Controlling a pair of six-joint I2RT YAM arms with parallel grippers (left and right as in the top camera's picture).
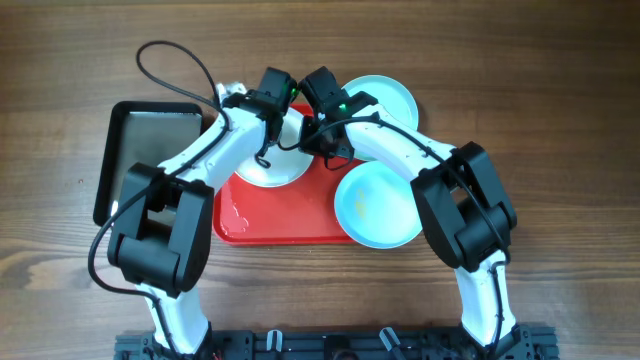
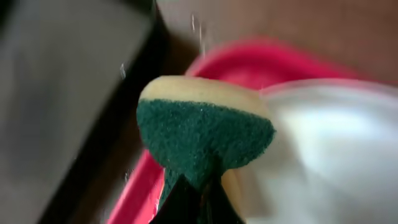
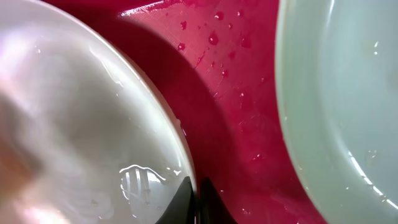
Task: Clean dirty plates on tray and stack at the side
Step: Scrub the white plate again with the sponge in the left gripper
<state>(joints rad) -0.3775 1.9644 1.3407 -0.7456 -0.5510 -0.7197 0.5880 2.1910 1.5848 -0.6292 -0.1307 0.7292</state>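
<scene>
A brown wooden tabletop (image 1: 560, 80) carries everything. From its near edge two black-and-white arms reach inward, the left arm (image 1: 160, 225) and the right arm (image 1: 465, 205). Their wrists come close together over the far side of the red tray (image 1: 290, 225).

The red tray lies at the middle of the tabletop, its long side running left to right. Just left of it sits a smaller dark tray (image 1: 150, 140), set a little askew.

Three plates lie apart from one another. The white plate (image 1: 270, 170) sits in the far left part of the red tray, partly hidden under both wrists. The far turquoise plate (image 1: 390, 98) is at the tray's far right corner and hangs over the rim toward the tabletop. The near turquoise plate (image 1: 375, 205) is at the near right corner, also overhanging the rim, with a faint yellowish smear inside.

A sponge (image 2: 205, 130), yellow with a green scouring face, is pinched at its lower end by the left tool (image 2: 189, 199). It is held at the white plate's left edge, above the tray's rim. The blur hides whether it touches the plate.

The right tool (image 3: 196, 199) has its fingers pressed together on the white plate's rim.

Water drops (image 3: 214, 38) bead on the red floor between the white plate and a turquoise one.
</scene>
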